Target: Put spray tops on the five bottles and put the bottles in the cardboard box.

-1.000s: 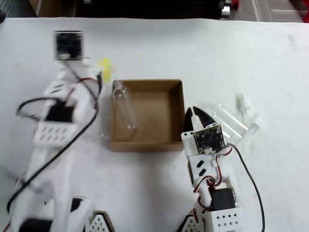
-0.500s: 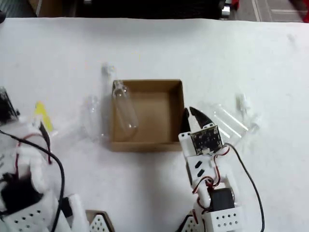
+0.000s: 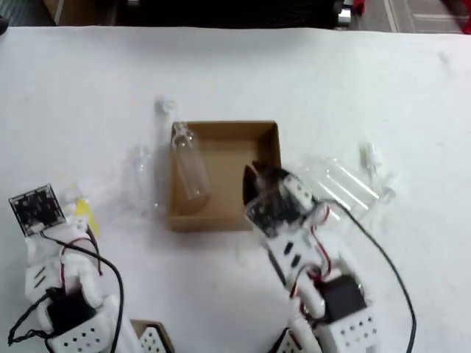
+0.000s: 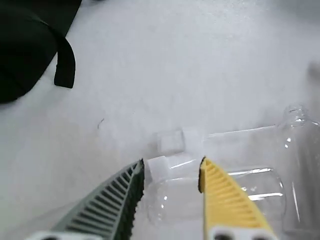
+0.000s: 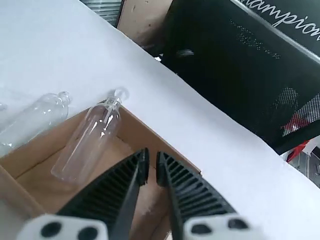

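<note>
Flat table surface point(image 3: 309, 81): plain white, no pattern.
Square cardboard box point(image 3: 221, 220): brown, unprinted.
Cylindrical plastic bottle in the box point(image 3: 190, 173): clear, colourless.
Loose plastic bottles left of the box point(image 3: 140, 180) and loose plastic bottles right of the box point(image 3: 346, 184): likewise clear.
Left gripper point(image 4: 171, 167): one finger grey, the other yellow, both ribbed.
Right gripper point(image 5: 150, 165): both fingers black, ribbed.
Moulded arm bodies point(image 3: 346, 331): white.
Thin arm wires point(image 3: 383, 255): black and red.

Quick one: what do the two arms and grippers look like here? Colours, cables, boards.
Left arm and right arm: white printed shells, perforated housings, red and black wires, a dark square camera board at each wrist. Left gripper: one grey ridged finger, one yellow. Right gripper: both fingers black, ridged.
</note>
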Robot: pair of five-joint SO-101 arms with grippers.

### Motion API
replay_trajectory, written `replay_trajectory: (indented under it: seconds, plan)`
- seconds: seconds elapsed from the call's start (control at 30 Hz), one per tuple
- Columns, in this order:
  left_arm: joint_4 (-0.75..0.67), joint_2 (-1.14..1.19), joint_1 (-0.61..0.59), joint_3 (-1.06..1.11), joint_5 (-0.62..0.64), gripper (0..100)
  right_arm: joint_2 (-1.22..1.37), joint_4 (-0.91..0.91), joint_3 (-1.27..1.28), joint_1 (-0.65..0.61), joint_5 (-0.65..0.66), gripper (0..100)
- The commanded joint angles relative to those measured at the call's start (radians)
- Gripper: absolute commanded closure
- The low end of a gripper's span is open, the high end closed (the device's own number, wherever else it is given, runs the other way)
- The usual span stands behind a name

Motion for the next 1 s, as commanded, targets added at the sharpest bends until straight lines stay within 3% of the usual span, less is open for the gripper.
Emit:
replay_trajectory:
  seconds: [0.0,0.23,0.33,0.47,0.57,0.73,0.97]
  plan:
    - [-0.023,-0.012,-0.008,-0.002,-0.014,83,0.481,0.111,-0.448,-0.041,-0.006,97.8]
    - [0.0,-0.012,-0.005,0.0,-0.032,83,1.314,0.624,-1.438,-0.183,-0.195,97.5]
    - [0.0,-0.012,-0.004,0.0,-0.032,83,1.598,0.8,-1.788,-0.208,-0.276,90.0]
    - [0.0,-0.012,-0.004,0.0,-0.032,83,1.945,0.891,-2.203,-0.209,-0.295,75.3]
    - [0.0,-0.012,-0.002,0.002,-0.032,83,2.167,0.901,-2.46,-0.203,-0.295,76.9]
    - [-0.003,-0.012,0.062,0.026,-0.091,83,2.439,0.894,-2.783,-0.197,-0.295,81.2]
    - [0.0,-0.012,0.094,0.028,-0.124,83,2.476,0.809,-2.69,-0.13,-0.296,81.3]
